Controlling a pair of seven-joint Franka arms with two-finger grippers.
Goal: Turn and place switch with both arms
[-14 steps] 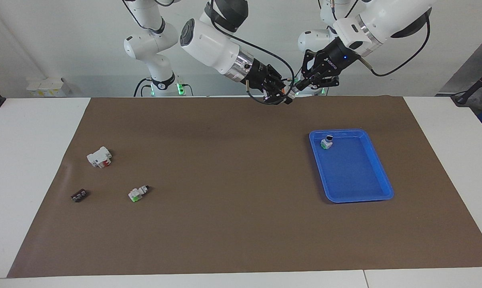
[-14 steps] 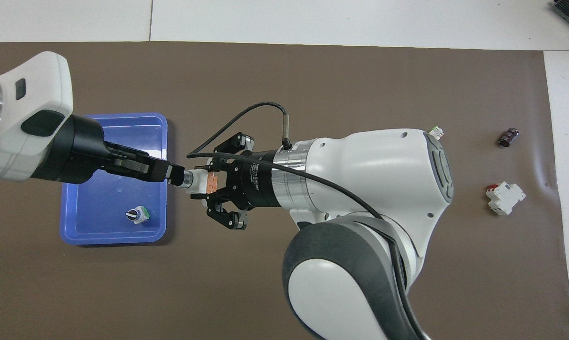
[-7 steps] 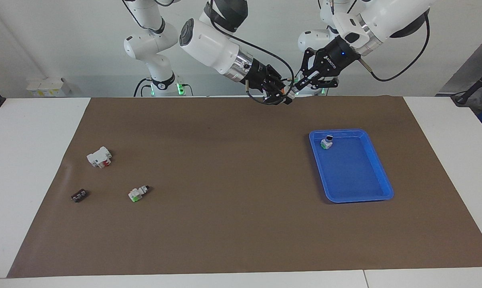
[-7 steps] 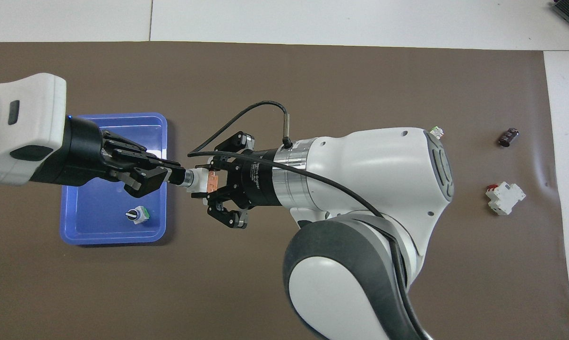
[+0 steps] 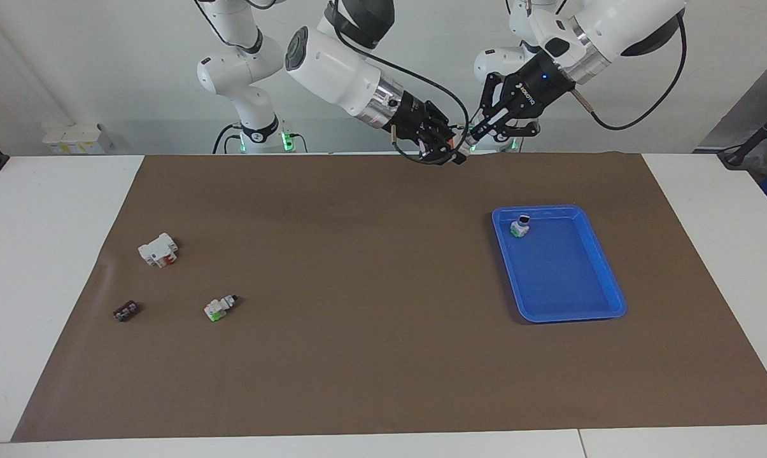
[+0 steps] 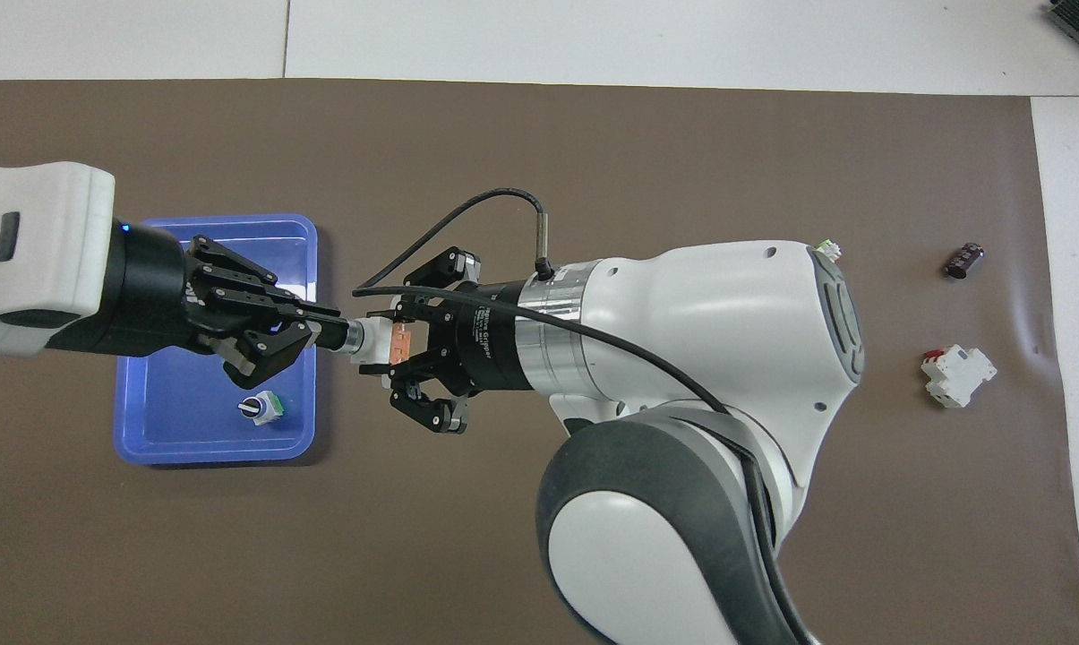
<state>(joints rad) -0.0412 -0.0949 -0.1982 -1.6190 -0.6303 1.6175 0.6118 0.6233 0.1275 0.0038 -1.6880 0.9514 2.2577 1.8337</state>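
The switch (image 6: 376,340), white with an orange band, is held in the air between both grippers, over the brown mat beside the blue tray; it also shows in the facing view (image 5: 457,152). My right gripper (image 6: 389,343) (image 5: 448,152) is shut on its white and orange body. My left gripper (image 6: 335,336) (image 5: 471,140) comes in from the tray's end and is shut on the knob tip. The two grippers face each other in one line.
The blue tray (image 5: 558,316) (image 6: 217,457) holds a green-banded switch (image 5: 520,227) (image 6: 260,408). Toward the right arm's end lie another green-banded switch (image 5: 219,308), a white block with a red part (image 5: 158,249) (image 6: 957,376) and a small dark part (image 5: 126,311) (image 6: 964,260).
My left gripper has rolled about its own axis while shut on the knob tip, and its arm has lifted slightly. My right gripper and the switch body have stayed almost still.
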